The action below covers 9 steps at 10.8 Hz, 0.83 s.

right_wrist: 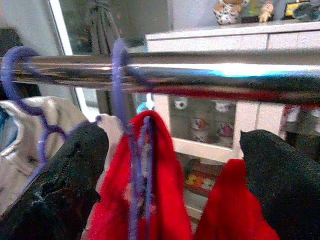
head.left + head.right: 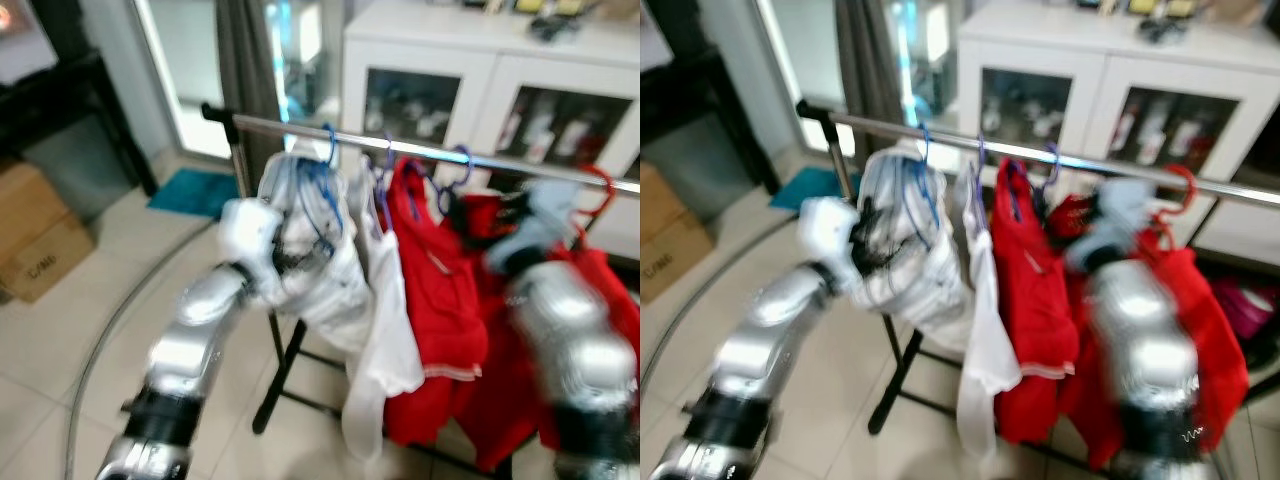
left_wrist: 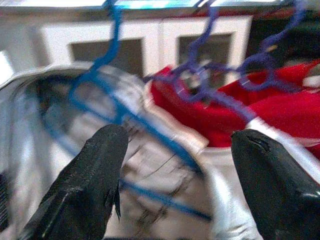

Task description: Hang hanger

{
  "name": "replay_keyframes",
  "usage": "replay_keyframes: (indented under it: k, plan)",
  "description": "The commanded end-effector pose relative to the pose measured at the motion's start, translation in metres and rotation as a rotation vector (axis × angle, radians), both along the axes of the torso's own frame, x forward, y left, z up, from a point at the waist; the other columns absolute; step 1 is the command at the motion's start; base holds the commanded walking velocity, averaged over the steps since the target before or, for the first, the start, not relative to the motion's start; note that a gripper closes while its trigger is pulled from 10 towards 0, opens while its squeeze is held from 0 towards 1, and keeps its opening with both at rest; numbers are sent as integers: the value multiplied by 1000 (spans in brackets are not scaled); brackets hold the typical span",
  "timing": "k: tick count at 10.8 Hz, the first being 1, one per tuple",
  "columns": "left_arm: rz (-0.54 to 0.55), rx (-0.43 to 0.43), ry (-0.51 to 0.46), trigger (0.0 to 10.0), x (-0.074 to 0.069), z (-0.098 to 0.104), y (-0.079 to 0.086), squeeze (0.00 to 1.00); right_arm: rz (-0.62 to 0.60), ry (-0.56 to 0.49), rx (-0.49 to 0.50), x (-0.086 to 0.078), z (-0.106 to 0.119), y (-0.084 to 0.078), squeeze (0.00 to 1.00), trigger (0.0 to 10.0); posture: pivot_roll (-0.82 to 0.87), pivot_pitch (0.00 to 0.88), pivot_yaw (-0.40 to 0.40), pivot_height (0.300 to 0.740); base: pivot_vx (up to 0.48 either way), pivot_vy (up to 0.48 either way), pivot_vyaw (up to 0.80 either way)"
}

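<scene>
Along the rail, blue hanger, left claw spread, clothes.

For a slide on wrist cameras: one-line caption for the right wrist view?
Right end effector, fingers apart, faces a purple hanger with a red garment on the steel rail.

Bright daylight comes from the glass door behind my rail, which carries white glare. My right arm below the rail is smeared by blur; both wrist views are soft.
</scene>
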<state>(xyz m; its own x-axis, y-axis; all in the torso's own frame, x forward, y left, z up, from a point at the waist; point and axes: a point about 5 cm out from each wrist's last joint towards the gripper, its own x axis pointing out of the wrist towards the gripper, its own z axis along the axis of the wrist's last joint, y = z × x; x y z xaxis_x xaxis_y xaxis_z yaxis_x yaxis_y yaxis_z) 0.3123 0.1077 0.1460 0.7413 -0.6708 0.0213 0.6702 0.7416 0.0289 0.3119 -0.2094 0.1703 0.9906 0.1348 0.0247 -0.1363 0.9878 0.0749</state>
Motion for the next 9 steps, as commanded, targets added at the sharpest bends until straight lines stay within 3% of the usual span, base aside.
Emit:
replay_keyframes:
  k: [1,2,4,5,6,8,9]
  plan:
    - [-40,11,5,10000,0,2,5,0,32,18,4,4,2,4,1000,10000,-191,0,20,740,0,0,0]
    - [-185,46,37,10000,-3,4,5,0,55,86,-6,9,1,-2,1000,10000,-192,0,19,740,0,0,0]
    - [-346,69,70,10000,-6,9,4,0,100,127,-44,22,5,-5,949,10000,-195,0,17,740,0,0,0]
    - [-401,76,89,10000,-7,10,4,0,103,143,-58,28,6,-6,604,10000,-195,0,18,740,0,0,0]
    - [-499,131,119,10000,-9,11,6,0,103,189,-71,40,8,-8,0,10000,-195,0,19,740,0,0,0]
    - [-540,166,146,10000,-7,18,9,0,84,253,-82,50,8,-11,0,10000,-190,0,17,740,0,0,0]
    - [-541,226,160,10000,-6,20,11,0,61,280,-39,53,6,-12,0,10000,-190,0,18,740,0,0,0]
